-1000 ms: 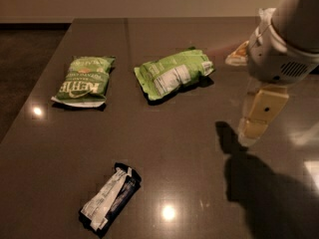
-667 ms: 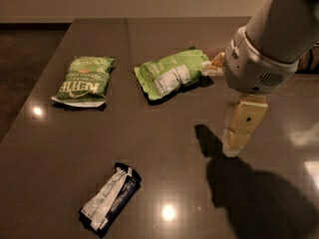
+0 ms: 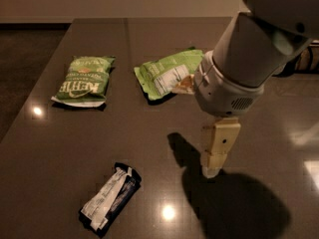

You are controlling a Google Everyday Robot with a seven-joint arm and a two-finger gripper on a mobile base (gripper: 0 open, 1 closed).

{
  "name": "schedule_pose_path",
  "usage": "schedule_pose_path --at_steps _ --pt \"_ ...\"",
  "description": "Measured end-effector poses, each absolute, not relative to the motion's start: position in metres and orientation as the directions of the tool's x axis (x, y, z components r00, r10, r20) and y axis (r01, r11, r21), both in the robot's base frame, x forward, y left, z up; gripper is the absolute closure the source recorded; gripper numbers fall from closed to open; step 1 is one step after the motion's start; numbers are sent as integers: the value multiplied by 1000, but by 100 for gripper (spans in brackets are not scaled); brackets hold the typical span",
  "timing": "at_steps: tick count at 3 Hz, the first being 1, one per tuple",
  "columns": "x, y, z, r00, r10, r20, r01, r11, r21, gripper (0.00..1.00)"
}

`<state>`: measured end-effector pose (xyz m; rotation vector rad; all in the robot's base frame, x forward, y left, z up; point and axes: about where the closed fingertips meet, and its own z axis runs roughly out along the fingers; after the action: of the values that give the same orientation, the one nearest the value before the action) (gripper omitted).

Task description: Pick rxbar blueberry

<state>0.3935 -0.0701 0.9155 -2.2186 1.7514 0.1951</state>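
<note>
The end effector (image 3: 211, 169) hangs tip-down over the dark desk (image 3: 55, 148), right of centre, its shadow pooled below it. From this angle it cannot be told whether it is apart or together. The rxbar (image 3: 110, 197), a slim dark bar with a crinkled white label, lies flat and slanted near the front edge, well to the left of the end effector and untouched. Two green chip bags (image 3: 84, 79) (image 3: 169, 73) sit farther back, clear of the bar. The reach appears to be under way. To do it well, the arm likely needs to travel left and toward the front edge, line up across the bar's narrow width, descend centred on it and close only once low enough to catch the thin wrapper.
</note>
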Motion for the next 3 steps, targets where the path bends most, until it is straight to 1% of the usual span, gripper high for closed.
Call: schedule_pose_path --at_steps 2,3 --pt "393 -64 912 259 -924 -280 -964 -228 -139 0" --pt "383 -41 900 307 -902 -303 -952 -291 -100 0"
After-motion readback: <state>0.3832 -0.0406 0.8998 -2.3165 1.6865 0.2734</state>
